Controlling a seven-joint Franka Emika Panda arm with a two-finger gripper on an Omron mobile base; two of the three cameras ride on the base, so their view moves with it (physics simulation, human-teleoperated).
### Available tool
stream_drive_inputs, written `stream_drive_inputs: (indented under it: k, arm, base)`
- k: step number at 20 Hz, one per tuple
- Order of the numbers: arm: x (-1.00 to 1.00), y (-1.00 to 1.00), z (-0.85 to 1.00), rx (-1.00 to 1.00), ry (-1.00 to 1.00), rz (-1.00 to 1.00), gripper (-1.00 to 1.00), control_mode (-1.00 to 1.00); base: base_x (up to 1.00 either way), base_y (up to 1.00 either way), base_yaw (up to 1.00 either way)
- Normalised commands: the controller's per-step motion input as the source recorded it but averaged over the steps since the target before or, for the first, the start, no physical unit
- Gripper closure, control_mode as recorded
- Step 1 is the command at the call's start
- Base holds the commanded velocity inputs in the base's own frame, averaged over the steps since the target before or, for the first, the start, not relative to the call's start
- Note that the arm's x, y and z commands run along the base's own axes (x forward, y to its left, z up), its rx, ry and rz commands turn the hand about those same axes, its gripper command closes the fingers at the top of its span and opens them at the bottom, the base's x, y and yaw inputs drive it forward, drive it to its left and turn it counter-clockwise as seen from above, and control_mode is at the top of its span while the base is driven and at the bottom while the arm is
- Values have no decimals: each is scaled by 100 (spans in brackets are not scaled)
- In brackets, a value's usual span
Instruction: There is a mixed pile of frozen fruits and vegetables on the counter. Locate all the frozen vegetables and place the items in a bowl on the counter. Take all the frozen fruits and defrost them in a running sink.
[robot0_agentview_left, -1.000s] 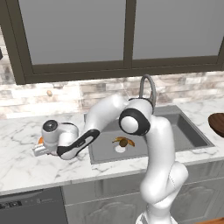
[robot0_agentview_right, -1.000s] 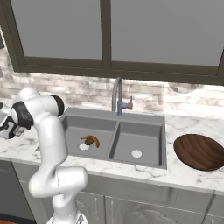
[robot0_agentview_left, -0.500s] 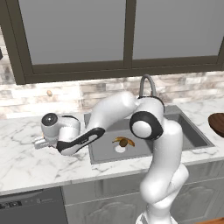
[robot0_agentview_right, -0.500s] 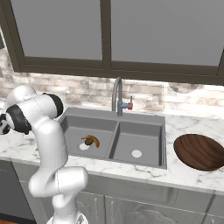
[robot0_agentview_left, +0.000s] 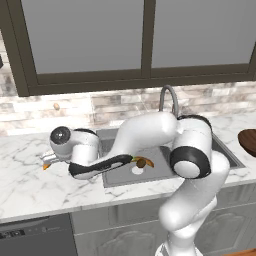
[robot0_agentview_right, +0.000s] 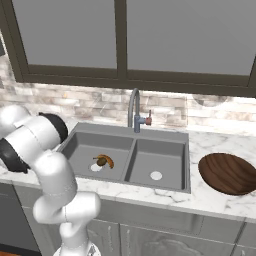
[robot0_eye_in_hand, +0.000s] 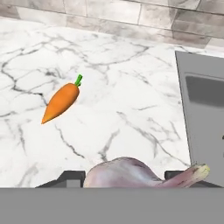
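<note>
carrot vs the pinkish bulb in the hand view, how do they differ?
The carrot is bright orange with a green tip; the bulb is pale pinkish-white. The carrot is a slim taper; the bulb is round with a thin stem trailing to one side. The carrot lies free on the marble counter, away from the gripper; the bulb sits between the finger tips, apparently held. Both are away from the sink.
</note>
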Motion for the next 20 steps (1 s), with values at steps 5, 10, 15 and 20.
stream_drive_inputs:
  k: [5, 10, 15, 20]
  arm:
    - [-21, -39, 74, 0, -5, -5, 100, -100]
    - [-18, -52, 80, 0, 0, -6, 100, -100]
    - [-32, -69, 61, 0, 0, -4, 100, -100]
    - [-54, -83, 42, 1, 0, -2, 100, -100]
  base:
    - [0, 0, 0]
    - [0, 0, 0]
    - [0, 0, 0]
    - [0, 0, 0]
